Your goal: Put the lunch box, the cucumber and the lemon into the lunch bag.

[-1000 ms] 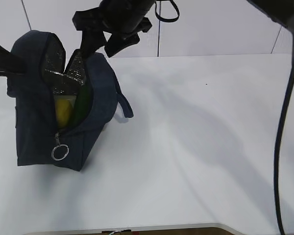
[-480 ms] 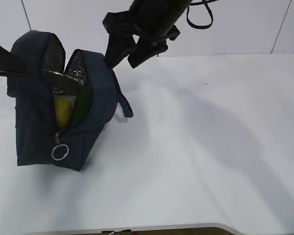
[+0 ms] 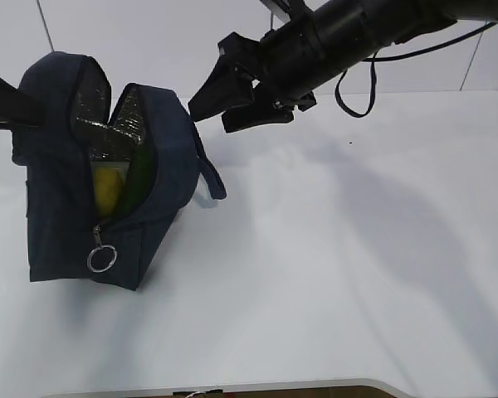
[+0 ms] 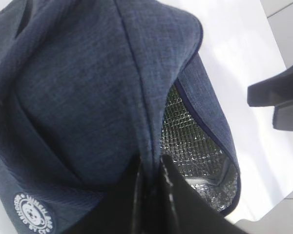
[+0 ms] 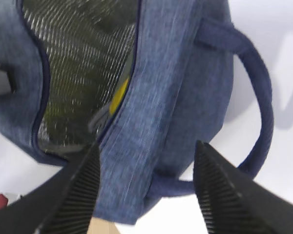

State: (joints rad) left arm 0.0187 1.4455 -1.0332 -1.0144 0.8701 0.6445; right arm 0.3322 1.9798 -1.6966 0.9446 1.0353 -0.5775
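The dark navy lunch bag (image 3: 62, 207) stands open at the left of the table, its foil lining (image 4: 195, 141) showing. Inside the opening I see the yellow lemon (image 3: 108, 189) and, beside it, the green cucumber (image 3: 139, 176). The lemon (image 5: 119, 93) also peeks through the gap in the right wrist view. The lunch box is hidden. My left gripper (image 4: 150, 168) is shut on the bag's upper fabric edge and holds that flap up. Just right of the bag's top, my right gripper (image 3: 209, 116) hovers open with nothing between its fingers (image 5: 78, 190).
One loop handle (image 3: 209, 170) sticks out from the bag's right side, under my right gripper. A metal ring pull (image 3: 101, 259) hangs at the front of the zipper. White table (image 3: 340, 249) stretches to the right and front of the bag.
My right arm has swung from above the bag's opening out to the right, its open gripper now beside the bag's top. The bag, its contents and my left gripper have not moved.
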